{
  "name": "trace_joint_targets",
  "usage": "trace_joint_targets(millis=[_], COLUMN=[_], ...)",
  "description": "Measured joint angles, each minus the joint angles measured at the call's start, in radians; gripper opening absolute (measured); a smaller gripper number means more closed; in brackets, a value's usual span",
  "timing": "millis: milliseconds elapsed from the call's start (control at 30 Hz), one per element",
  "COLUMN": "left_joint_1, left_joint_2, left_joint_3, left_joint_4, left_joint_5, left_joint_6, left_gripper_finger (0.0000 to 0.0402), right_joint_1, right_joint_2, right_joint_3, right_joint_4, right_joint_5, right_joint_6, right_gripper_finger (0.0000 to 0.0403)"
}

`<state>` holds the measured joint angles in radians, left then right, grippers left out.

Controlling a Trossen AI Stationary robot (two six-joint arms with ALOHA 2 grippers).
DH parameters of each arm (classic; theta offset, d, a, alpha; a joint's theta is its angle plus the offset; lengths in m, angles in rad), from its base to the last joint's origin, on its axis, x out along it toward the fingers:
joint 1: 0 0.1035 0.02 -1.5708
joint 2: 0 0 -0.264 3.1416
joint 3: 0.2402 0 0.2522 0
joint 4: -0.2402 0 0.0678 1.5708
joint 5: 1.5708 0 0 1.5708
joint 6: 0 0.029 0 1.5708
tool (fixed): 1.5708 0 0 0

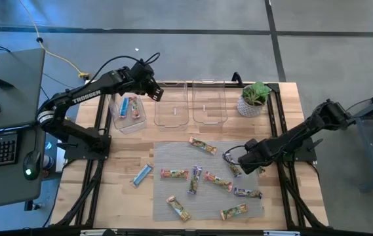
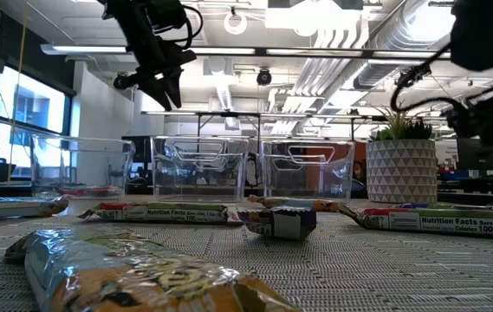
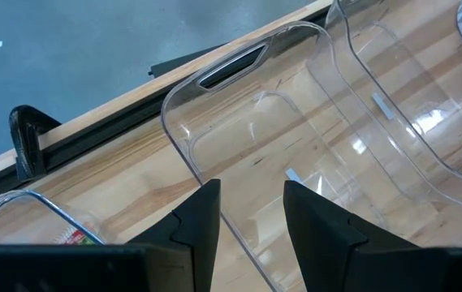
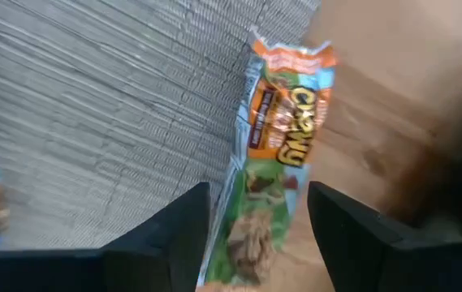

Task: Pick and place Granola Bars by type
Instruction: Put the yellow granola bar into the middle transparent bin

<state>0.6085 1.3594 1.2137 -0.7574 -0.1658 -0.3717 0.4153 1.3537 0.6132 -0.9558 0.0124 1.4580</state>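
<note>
**A:** High view first: where is the right gripper (image 1: 257, 158)?

**B:** Low over the right edge of the grey woven placemat (image 1: 173, 157), on the light wooden table (image 1: 120, 196). In its wrist view, the dark fingers (image 4: 174, 235) stand apart on either side of a green-and-orange wrapped granola bar (image 4: 283, 154), which lies half on the mat and half on bare wood. The jaws are spread, not closed on the bar.

**A:** And the other shiny wrapped bars (image 1: 202, 145)?

**B:** Most are scattered across the mat. One blue-wrapped bar (image 1: 141, 174) lies on the wood, just off the mat's left edge. Others rest inside the leftmost clear plastic bin (image 1: 115, 111).

**A:** The left gripper (image 1: 155, 92)?

**B:** Raised above the row of bins, between the leftmost one and the middle clear bin (image 3: 279, 138). Its fingers (image 3: 320, 223) are parted, with nothing between them.
</note>
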Motion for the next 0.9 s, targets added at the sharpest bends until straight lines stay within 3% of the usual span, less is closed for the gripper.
trace_joint_targets(millis=[333, 533, 667, 767, 900], left_joint_1=[0.0, 0.0, 0.0, 0.0, 0.0], left_joint_2=[0.0, 0.0, 0.0, 0.0, 0.0], left_joint_3=[0.0, 0.0, 0.0, 0.0, 0.0], left_joint_4=[0.0, 0.0, 0.0, 0.0, 0.0], left_joint_5=[0.0, 0.0, 0.0, 0.0, 0.0], left_joint_6=[0.0, 0.0, 0.0, 0.0, 0.0], left_gripper_finger=[0.0131, 0.0131, 0.0131, 0.0131, 0.0131], right_joint_1=[0.001, 0.001, 0.002, 0.013, 0.001], right_joint_2=[-0.008, -0.02, -0.076, -0.127, -0.18], right_joint_3=[-0.095, -0.098, -0.054, -0.025, 0.005], right_joint_4=[0.104, 0.118, 0.054, 0.026, 0.028], right_joint_5=[-0.006, 0.002, 0.093, 0.187, 0.236], right_joint_6=[-0.043, -0.078, -0.101, -0.145, -0.188], right_gripper_finger=[0.0195, 0.0152, 0.0122, 0.0117, 0.0115])
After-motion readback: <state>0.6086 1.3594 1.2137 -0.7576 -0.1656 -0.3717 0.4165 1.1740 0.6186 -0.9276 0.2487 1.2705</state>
